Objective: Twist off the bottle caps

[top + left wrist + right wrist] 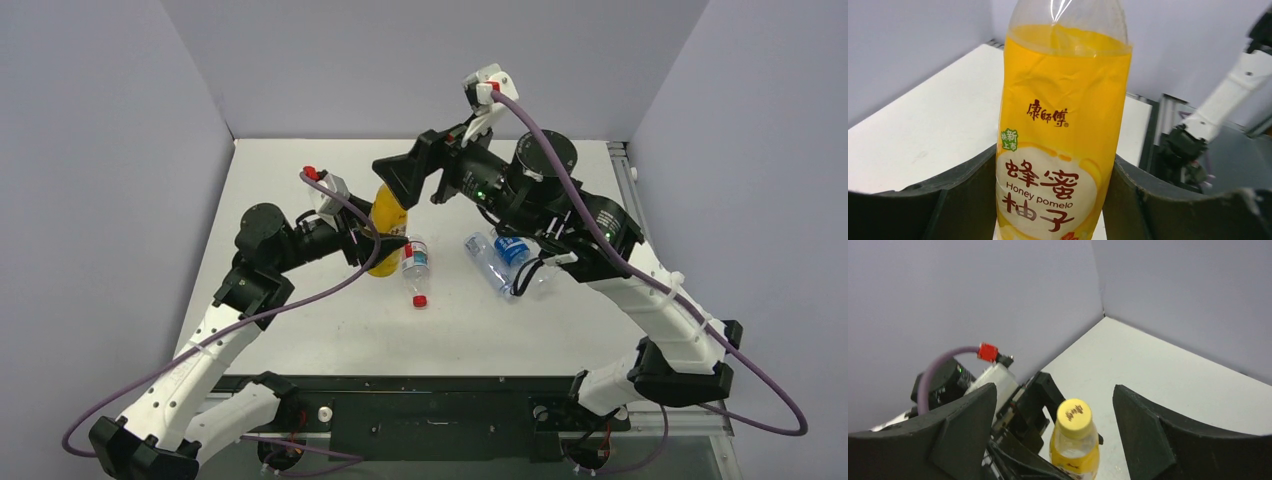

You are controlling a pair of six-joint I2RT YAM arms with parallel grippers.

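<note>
The yellow-orange juice bottle (388,215) is held upright in the air, left of the table's middle, and my left gripper (375,243) is shut on its labelled body (1063,150). In the left wrist view a black finger presses each side of the label. My right gripper (400,180) hovers over the bottle's top and hides it in the top view. In the right wrist view the yellow cap (1074,414) sits on the neck, between and just beyond the wide-open right gripper (1054,392); neither finger touches it. A clear bottle with a red-white label (415,258) lies on the table, its red cap (420,300) towards me.
Two more clear bottles lie right of centre under my right forearm: a plain bluish one (486,262) and one with a blue label (513,250). Grey walls close in the back and sides. A metal rail (622,165) runs along the right edge.
</note>
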